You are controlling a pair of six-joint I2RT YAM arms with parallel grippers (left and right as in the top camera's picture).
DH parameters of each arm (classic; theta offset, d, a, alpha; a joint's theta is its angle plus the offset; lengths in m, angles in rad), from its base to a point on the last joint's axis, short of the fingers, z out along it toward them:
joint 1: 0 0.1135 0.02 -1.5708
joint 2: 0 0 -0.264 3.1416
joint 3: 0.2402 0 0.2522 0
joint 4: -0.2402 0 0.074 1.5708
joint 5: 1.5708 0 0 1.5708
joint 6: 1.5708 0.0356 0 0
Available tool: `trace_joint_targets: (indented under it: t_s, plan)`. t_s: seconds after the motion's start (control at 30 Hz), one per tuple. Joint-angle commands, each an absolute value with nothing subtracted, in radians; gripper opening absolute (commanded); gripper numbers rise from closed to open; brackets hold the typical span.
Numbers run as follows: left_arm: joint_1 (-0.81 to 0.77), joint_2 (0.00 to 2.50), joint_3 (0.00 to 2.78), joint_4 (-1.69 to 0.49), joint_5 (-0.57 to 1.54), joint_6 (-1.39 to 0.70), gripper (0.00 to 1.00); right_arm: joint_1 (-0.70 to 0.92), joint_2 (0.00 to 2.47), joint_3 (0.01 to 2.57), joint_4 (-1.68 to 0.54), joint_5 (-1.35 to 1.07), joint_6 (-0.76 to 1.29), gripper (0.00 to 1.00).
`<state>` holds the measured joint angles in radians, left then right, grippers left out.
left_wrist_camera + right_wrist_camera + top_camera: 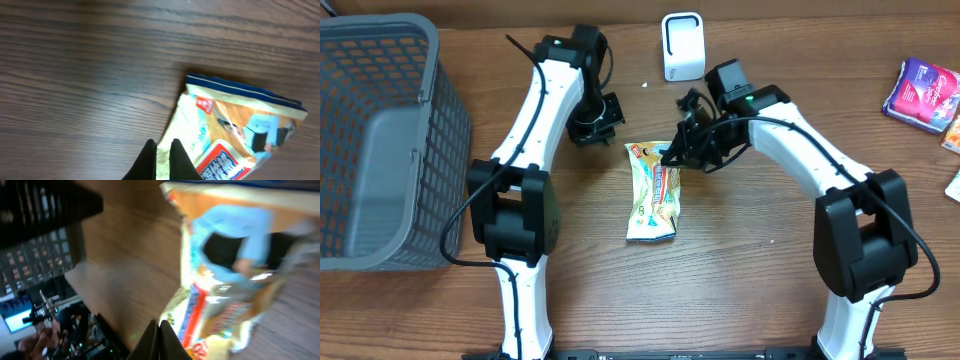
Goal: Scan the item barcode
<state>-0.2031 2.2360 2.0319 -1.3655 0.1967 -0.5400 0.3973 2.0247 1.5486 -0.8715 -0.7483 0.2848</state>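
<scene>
The snack packet (653,192) is laid flat at table centre, long axis running 12 to 6 o'clock. The left gripper (593,128) and right gripper (672,157) are pinched closed, with nothing seen held. The white scanner (682,45), at 12 o'clock, is shown overhead only.

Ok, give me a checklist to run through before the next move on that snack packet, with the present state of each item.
1. Snack packet lying flat on the table between the arms: ok.
2. Left gripper open for a grasp: not ok; it is shut, by the packet's edge.
3. Right gripper holding the packet: cannot tell; it is shut at the packet's upper edge.
4. Barcode in view: cannot tell; only the printed front shows.
5. Scanner upright at the far side of the table: ok.
</scene>
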Motion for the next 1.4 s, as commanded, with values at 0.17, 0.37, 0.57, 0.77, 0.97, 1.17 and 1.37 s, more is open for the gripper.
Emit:
trace_joint_targets:
  t_s: [0.17, 0.37, 0.57, 0.77, 0.97, 1.17, 1.37]
  plan:
    - [-0.190, 2.211, 2.044, -1.388, 0.173, -0.527, 0.04, 0.423, 2.181, 1.411, -0.787, -0.734, 0.400, 0.04]
    - [-0.190, 2.211, 2.044, -1.426, 0.225, -0.447, 0.04, 0.416, 2.151, 1.514, -0.934, -0.516, 0.376, 0.04]
    - [-0.211, 2.211, 2.044, -1.480, 0.442, -0.239, 0.04, 0.411, 2.129, 1.798, -1.166, -0.426, 0.201, 0.05]
    - [-0.246, 2.181, 2.044, -1.517, 0.415, -0.250, 0.04, 0.378, 2.129, 1.976, -1.306, -0.222, 0.208, 0.04]
    - [-0.316, 1.964, 2.044, -1.633, 0.146, -0.396, 0.04, 0.286, 2.127, 2.074, -1.329, -0.222, 0.209, 0.04]
    - [-0.504, 1.842, 2.044, -1.682, 0.086, -0.508, 0.04, 0.176, 2.127, 2.096, -1.275, -0.229, 0.213, 0.15]
    - [-0.678, 1.844, 1.961, -1.584, 0.094, -0.593, 0.04, 0.124, 2.127, 2.096, -1.265, -0.244, 0.212, 0.23]
